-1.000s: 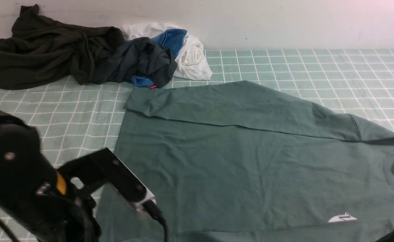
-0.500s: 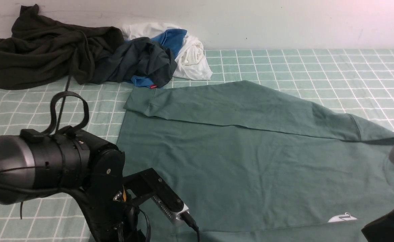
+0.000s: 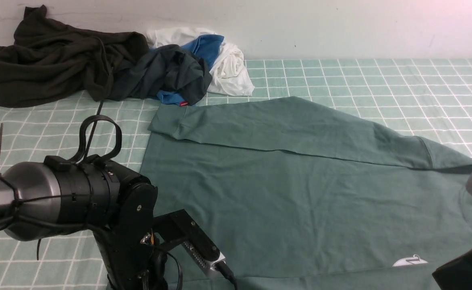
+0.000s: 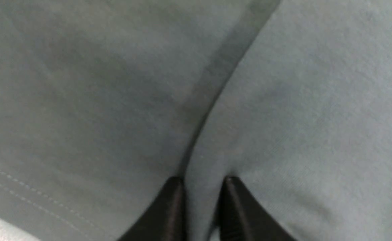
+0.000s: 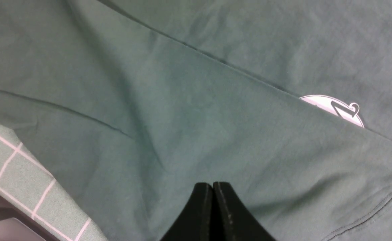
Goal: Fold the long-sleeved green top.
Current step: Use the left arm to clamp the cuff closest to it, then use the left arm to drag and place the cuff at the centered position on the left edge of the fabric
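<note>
The green long-sleeved top [image 3: 300, 201] lies spread flat on the green checked cloth [image 3: 381, 80], far sleeve folded across its body, white logo [image 3: 410, 262] near the front edge. The left gripper [image 4: 202, 182] is closing on a fold of its fabric. The right gripper [image 5: 212, 185], pressed together and empty, hangs above it. A blackish-olive garment [image 3: 50, 60] is heaped at the back left.
</note>
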